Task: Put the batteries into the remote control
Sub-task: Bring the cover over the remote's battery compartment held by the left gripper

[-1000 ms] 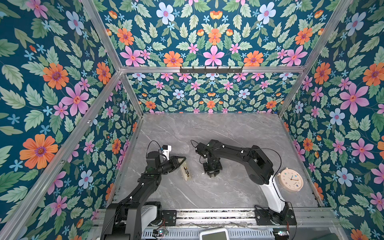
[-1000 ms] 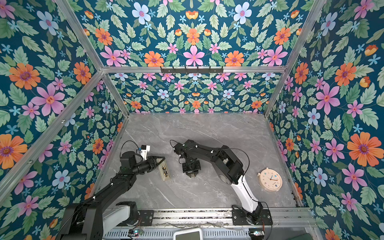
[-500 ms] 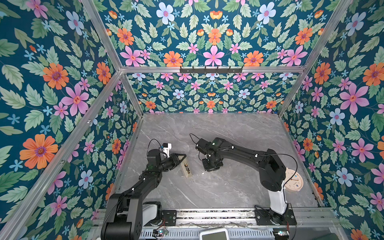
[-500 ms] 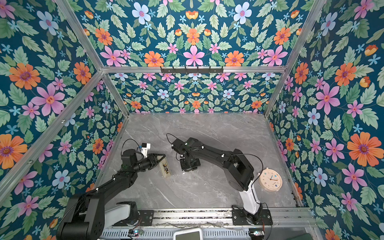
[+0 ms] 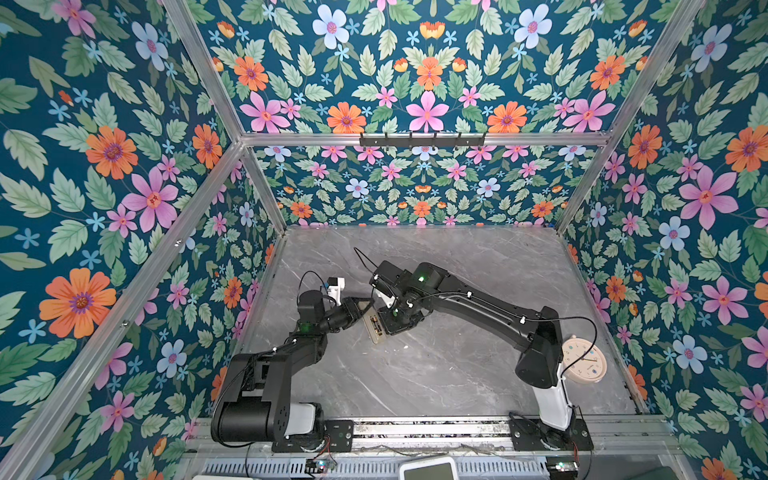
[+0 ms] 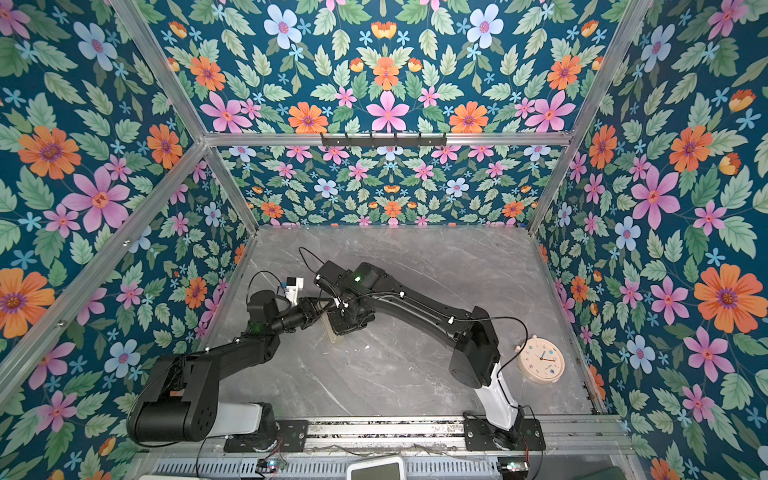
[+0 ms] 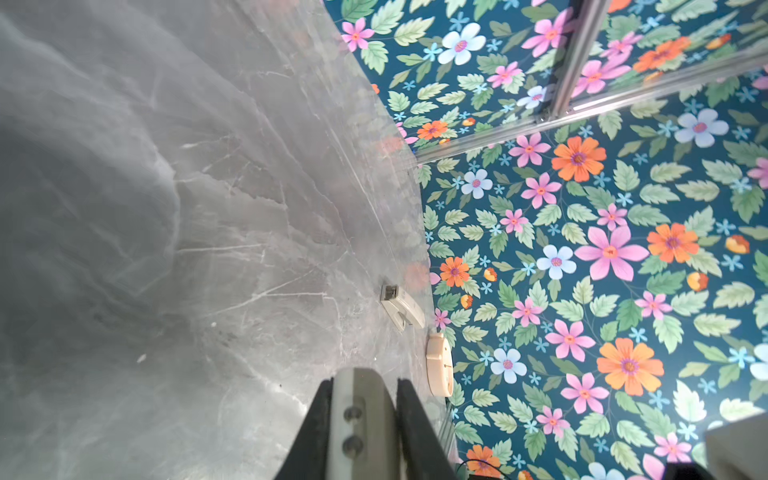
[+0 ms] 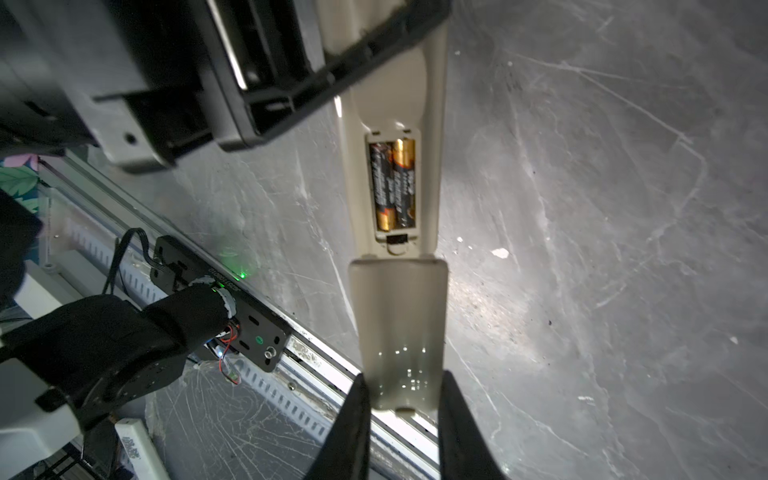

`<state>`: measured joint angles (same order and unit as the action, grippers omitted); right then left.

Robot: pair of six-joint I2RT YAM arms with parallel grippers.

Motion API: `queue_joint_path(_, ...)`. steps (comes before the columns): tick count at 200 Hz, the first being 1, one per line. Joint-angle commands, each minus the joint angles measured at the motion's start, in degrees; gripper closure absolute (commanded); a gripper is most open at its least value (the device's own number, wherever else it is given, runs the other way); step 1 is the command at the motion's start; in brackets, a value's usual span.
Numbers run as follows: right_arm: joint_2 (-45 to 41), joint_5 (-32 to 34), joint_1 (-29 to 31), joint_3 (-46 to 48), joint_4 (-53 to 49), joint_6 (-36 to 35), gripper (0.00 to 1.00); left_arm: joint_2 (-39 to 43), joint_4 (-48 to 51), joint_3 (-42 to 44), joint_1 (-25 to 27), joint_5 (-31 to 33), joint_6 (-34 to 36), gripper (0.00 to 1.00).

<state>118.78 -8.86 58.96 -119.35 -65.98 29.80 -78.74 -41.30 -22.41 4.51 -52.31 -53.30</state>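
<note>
Skewed small beige cover plate (image 8: 399,324) could jam
Dark gold-banded batteries (image 8: 392,185) sit in the slim beige remote control (image 8: 432,166); my left gripper (image 5: 366,304) clamps it, my right gripper (image 8: 401,384) pinches the cover plate.

Seen from above in a top view, my two black arms meet left of centre on a grey marble table (image 5: 457,374). My left gripper (image 5: 362,306) meets the far end of the beige remote control (image 5: 375,330), and my right gripper (image 5: 395,326) hangs just beside it. A round pink clock (image 5: 590,368) lies near the right wall.
</note>
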Motion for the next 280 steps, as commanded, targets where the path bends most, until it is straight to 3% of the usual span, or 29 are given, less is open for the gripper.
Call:
queue_joint_path(1, 2.84, -2.68, 0.19, -3.07, -3.23, -1.83, 0.88, 0.15, -5.11, 0.08, 0.4, -1.3, -1.28, 1.0)
queue_joint_path(54, 8.38, -3.82, -0.01, -9.22, -7.08, -2.82, 0.89, 1.55, -3.93, 0.79, 1.29, -1.14, -0.5, 1.0)
queue_joint_path(280, 9.26, -5.73, -2.01, -6.95, -4.23, -0.01, 0.9, 4.96, -0.71, 1.5, 2.87, -0.95, 0.91, 1.0)
